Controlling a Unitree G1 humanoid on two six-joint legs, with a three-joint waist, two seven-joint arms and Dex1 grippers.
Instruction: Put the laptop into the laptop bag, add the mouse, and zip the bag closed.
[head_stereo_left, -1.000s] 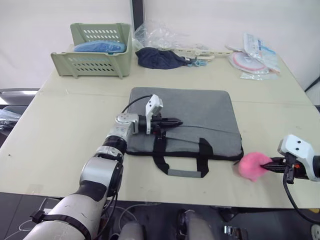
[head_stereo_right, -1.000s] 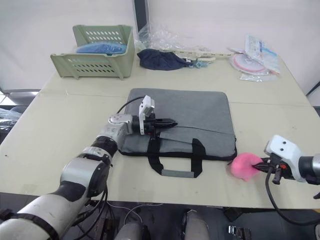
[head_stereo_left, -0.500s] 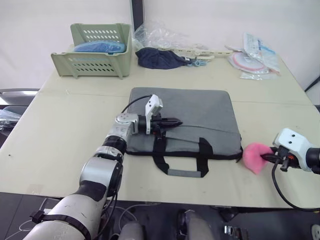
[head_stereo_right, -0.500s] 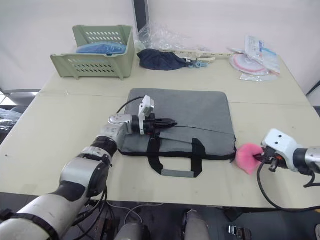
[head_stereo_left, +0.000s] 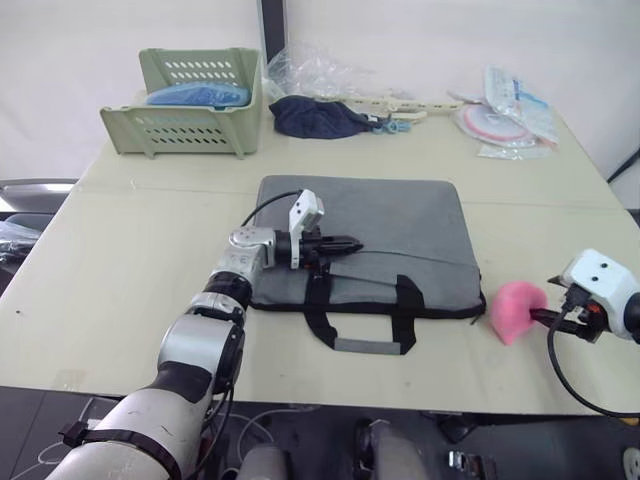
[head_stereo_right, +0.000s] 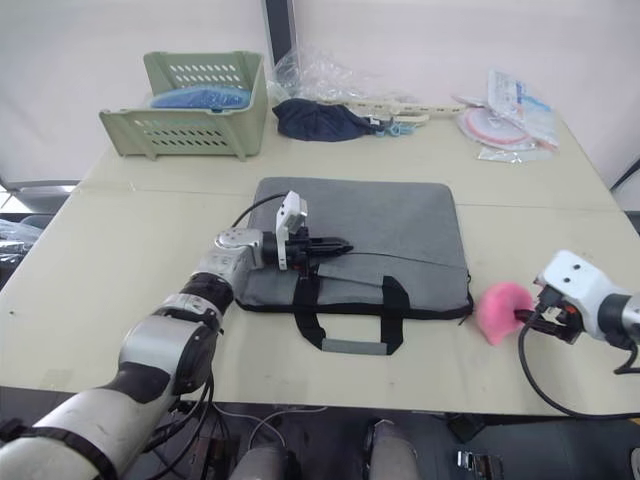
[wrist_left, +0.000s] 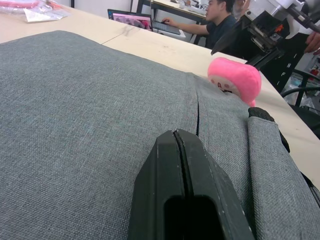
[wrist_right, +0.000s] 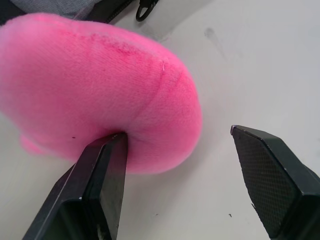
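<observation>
The laptop bag (head_stereo_left: 368, 245) is lying long-axis left-right on the surface; left gripper (head_stereo_left: 352, 243), fingers together, is resting on it. Right gripper (wrist_right: 185, 185) fingers are standing apart beside the pink plush (head_stereo_left: 518, 309).

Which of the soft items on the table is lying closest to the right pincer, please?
The pink plush, just off the laptop bag's right corner; the right pincer stands open around it, unlike the navy bundle far back.

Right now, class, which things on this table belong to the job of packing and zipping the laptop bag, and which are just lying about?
Belonging to the job:
- laptop bag
- left end effector, shut, over the bag

Lying about:
- pink plush toy, at the open right end effector
- green basket
- navy cloth bundle
- plastic packets
</observation>
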